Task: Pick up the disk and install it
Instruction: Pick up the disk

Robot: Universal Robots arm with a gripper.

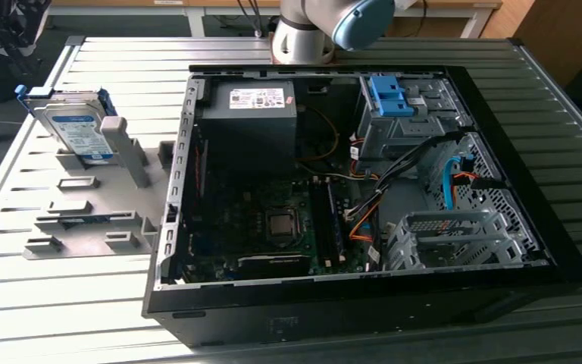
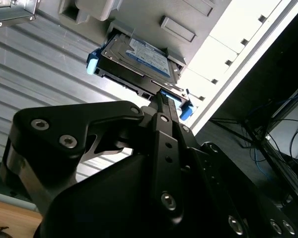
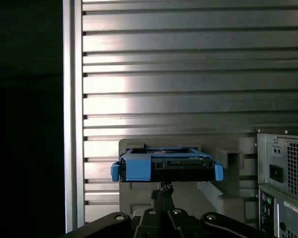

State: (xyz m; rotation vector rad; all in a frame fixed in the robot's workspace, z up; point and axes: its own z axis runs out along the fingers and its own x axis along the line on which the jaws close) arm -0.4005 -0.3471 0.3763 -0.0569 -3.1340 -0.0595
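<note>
One disk (image 1: 76, 130) leans in its grey stand (image 1: 89, 227), gripper (image 3: 162, 189) partly cut off.

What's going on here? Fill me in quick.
A robot arm is set to pick up the disk. The disk stands on its grey holder, at the exterior view's left of the open computer case. In both wrist views the gripper points at it, not yet holding it.
</note>
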